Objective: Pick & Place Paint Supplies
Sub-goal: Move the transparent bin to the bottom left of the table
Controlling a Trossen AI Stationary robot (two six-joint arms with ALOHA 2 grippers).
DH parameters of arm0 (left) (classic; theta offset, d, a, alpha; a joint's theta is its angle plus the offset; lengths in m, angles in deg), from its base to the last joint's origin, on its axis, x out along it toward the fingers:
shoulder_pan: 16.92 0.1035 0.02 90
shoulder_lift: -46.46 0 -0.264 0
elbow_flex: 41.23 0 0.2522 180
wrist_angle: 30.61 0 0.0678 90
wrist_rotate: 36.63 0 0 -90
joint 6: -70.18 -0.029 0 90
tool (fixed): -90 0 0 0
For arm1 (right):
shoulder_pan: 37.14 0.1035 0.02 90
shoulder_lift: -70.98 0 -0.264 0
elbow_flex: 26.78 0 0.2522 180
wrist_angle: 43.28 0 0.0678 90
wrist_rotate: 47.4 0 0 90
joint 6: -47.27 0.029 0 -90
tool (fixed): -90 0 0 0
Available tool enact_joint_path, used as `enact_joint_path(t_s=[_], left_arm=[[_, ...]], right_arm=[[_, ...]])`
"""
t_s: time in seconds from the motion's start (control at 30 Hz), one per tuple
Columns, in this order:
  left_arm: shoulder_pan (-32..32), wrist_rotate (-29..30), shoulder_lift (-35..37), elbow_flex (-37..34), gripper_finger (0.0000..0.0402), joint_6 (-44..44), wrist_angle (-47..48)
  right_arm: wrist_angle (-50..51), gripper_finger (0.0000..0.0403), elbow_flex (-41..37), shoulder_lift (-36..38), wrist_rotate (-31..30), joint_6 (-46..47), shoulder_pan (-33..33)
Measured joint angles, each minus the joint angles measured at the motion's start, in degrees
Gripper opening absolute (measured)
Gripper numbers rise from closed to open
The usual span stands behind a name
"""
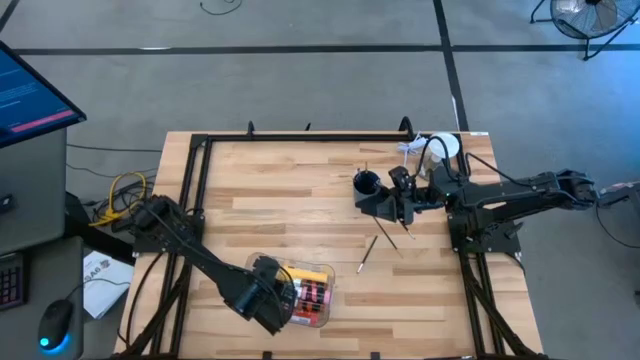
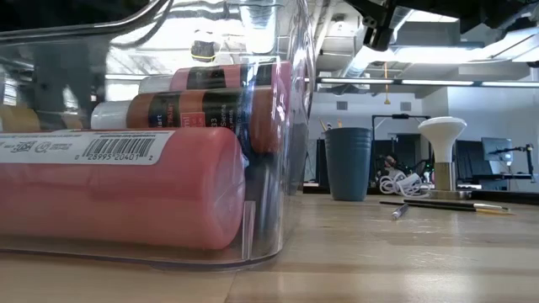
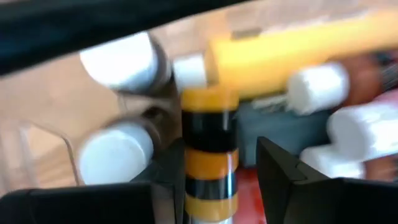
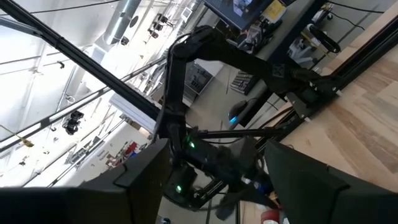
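Pale wood-plank worktop [image 1: 300,180] framed in dark rails, grey floor around it. Near the front edge, a clear plastic bin [image 1: 308,293] already loaded with paint tubes and bottles lying on their sides, white caps bunched together, the bigger yellow bottle [image 3: 298,43] across the top of the pile. Left hand [image 3: 217,165] down at the bin, fingers standing part-way apart on either side of a yellow-and-black banded tube [image 3: 208,146]; impossible to tell whether still gripped or just let go, though probably being released among the others. Right hand [image 1: 392,205] raised above the middle of the worktop, fingers spread wide, nothing between them, tilted so as to look across toward the other arm, apparently waiting. Still lying loose: thin brushes [image 1: 368,252] on the bare wood just below the right hand, well apart from the bin. Dark cup [image 1: 366,183] standing near the right hand. So most supplies binned, brushes likely left to collect.
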Motion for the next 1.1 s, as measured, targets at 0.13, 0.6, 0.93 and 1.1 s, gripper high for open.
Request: enact_joint_path(t_s=[0.13,0.6,0.93,1.1], left_arm=[[0.0,6.2,3.1,0.0,0.0106,-1.0,0.1],[7.3,22.2,20.8,0.0,0.0106,-37.9,-2.1],[22.5,13.7,27.8,0.0,0.0106,-65.1,-3.2],[27.5,3.1,25.5,0.0,0.0106,-76.4,-5.6]], right_arm=[[0.0,0.0255,0.0,0.0,0.0,-0.5,0.4],[0.9,0.0255,0.0,0.0,2.0,-3.6,3.9],[11.5,0.0255,0.0,-1.3,4.0,6.7,15.2],[8.7,0.0255,0.1,-4.7,-4.1,9.0,21.2]])
